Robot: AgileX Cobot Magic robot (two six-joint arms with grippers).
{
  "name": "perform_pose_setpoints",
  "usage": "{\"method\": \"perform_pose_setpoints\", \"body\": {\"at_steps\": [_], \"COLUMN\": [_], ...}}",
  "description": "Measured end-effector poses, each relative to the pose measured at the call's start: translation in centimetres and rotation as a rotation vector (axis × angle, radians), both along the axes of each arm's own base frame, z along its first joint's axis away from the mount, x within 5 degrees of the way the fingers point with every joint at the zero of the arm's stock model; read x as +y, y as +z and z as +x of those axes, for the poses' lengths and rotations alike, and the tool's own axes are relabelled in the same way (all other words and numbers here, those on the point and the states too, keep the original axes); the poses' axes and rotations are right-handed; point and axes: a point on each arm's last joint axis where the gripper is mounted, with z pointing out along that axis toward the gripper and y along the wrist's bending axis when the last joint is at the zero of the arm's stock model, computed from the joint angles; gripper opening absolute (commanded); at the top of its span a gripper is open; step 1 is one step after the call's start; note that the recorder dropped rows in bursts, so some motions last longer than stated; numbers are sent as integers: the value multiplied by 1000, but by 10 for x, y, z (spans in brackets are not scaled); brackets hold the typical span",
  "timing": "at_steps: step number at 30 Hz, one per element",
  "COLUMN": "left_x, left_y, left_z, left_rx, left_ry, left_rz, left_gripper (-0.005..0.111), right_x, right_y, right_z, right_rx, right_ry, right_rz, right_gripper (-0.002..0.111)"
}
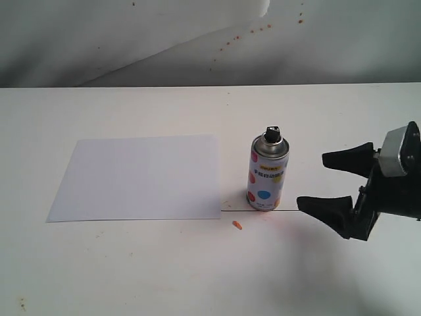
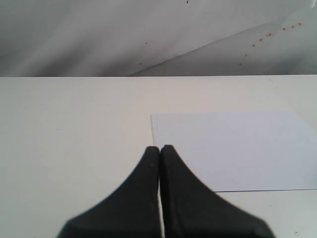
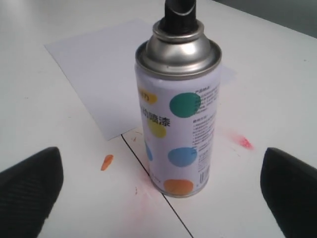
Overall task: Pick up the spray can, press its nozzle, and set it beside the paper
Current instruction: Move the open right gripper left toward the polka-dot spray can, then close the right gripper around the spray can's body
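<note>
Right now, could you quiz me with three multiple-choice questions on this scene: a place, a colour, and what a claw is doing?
1. Where does the spray can stand?
A on the paper
B on the table beside the paper
C held in the air

2. What colour is its nozzle?
A red
B black
C white

3. How is the right claw?
A shut on the can
B shut, empty
C open, empty

Answers:
B: it stands upright on bare table off the paper's edge.
B: the nozzle on top is black.
C: its jaws stand wide apart, touching nothing.
</note>
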Motion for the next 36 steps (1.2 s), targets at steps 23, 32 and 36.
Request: {"method": "perform_pose_setpoints", "body": {"at_steps": [23,32,36], "left_x": [0,0,0], "left_y": [0,0,0], "left_z": [0,0,0], "left_rx": [0,0,0], "left_ry": [0,0,0], "left_rz": [0,0,0], "left_gripper": [0,0,0], "right_x": [1,33,40], "right_y": [-45,-55,-59], "right_z": [91,102,100], "right_rx": [-41,-48,-36], "right_ry": [238,323,343], "right_rz": [25,33,37], "right_gripper": [105,105,105]}}
